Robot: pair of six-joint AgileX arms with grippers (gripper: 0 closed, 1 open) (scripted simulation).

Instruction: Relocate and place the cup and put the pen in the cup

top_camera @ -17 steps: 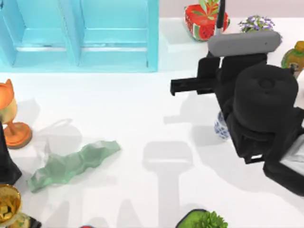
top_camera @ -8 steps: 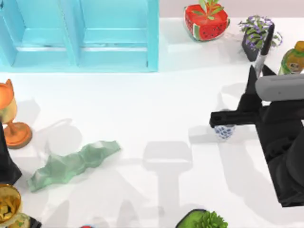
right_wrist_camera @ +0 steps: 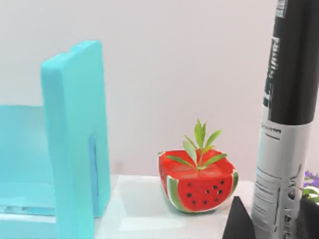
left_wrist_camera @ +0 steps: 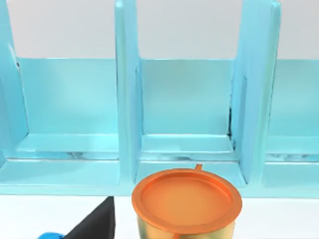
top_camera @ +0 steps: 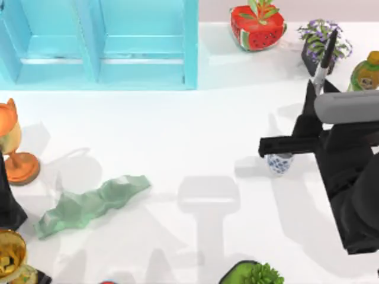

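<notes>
So right now my right gripper (top_camera: 318, 89) is clamped on the pen (top_camera: 325, 58), holding it upright with the cap end up. In the right wrist view the pen's (right_wrist_camera: 286, 124) grey-white label band runs straight down between my fingertips (right_wrist_camera: 238, 219), so it's a firm pinch low on the barrel. I'm holding it vertical on purpose: the cup's mouth is small, and a straight drop is the only way that pen goes in clean.

The cup (top_camera: 279, 163) stands upright on the table (top_camera: 177, 130) at about 3 o'clock from the table's middle, partly tucked under my arm. From the pen it's at roughly 7 o'clock, near but not lined up yet. My guess is the pen tip needs to come over that mouth before I lower anything, otherwise I'll clip the rim and tip the cup.

My left arm (top_camera: 9, 204) is parked at the 9 o'clock edge, looking at the orange goblet (left_wrist_camera: 187, 201) and the blue shelf (left_wrist_camera: 159, 99). Can't tell what its jaws are doing.
</notes>
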